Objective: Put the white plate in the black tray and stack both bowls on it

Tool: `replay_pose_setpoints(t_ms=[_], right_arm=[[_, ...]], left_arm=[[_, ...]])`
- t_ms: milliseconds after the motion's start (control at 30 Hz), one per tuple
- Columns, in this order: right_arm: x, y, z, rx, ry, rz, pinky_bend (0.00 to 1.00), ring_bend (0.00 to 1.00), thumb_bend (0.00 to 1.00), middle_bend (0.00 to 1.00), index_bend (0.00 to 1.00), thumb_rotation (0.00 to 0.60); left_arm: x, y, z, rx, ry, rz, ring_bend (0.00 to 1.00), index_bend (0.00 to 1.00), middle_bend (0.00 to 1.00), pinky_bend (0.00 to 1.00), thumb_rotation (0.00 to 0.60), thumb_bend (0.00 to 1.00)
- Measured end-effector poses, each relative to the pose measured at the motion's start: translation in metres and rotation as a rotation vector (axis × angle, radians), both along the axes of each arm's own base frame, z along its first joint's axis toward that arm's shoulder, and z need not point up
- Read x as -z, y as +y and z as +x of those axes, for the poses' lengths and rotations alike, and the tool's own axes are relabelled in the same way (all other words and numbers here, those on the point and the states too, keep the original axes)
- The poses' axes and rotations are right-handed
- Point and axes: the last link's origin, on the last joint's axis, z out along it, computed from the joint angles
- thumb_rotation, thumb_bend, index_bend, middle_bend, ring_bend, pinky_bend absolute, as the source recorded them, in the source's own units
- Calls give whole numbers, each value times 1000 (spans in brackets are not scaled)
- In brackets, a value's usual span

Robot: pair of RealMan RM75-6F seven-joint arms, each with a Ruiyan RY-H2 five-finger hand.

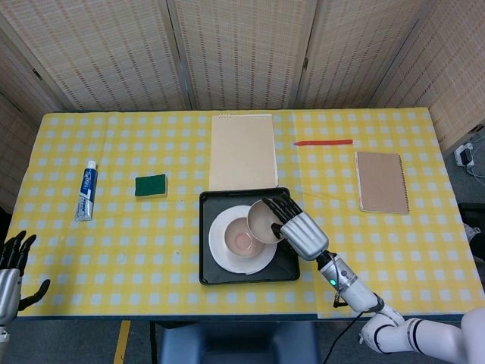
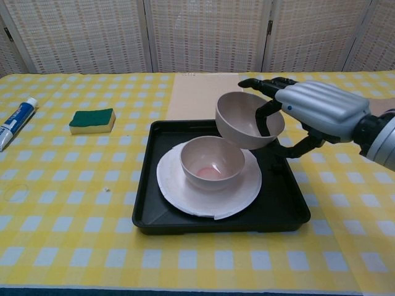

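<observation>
Black tray [image 1: 286, 265] [image 2: 287, 209]: square, shallow, glossy; sits on the table near the middle of its front edge, just in front of a tan pad.
White plate [image 1: 227, 259] [image 2: 237, 197]: round, flat, lying inside the tray, filling its left and centre; a chip or crack shows at its front rim.
First bowl [image 1: 241, 237] [image 2: 212, 161]: pale beige, upright on the middle of the plate, a pinkish mark at its bottom.
Second bowl [image 1: 263, 221] [image 2: 244, 122]: same pale beige, lifted and tilted above the tray's rear right part, beside and above the first bowl, gripped at its rim.
</observation>
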Motion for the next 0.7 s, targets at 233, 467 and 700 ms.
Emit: replay_pose_setpoints(t_ms=[233,467,700], right_arm=[[22,3,21,-26,7,45,0,0,433,14,695,600],[38,3,29,-27,17,69,0,0,433,14,695,600],[47,3,31,-25,31,76,0,0,434,12,695,600]], left_arm=[[-2,-1,0,0,-5,3,0,49,16,0,600,314],[-2,-2,1,5,-14,-4,0,49,16,0,600,314],[-4,-1,2,23,-19,5,0,61,16,0,600,314]])
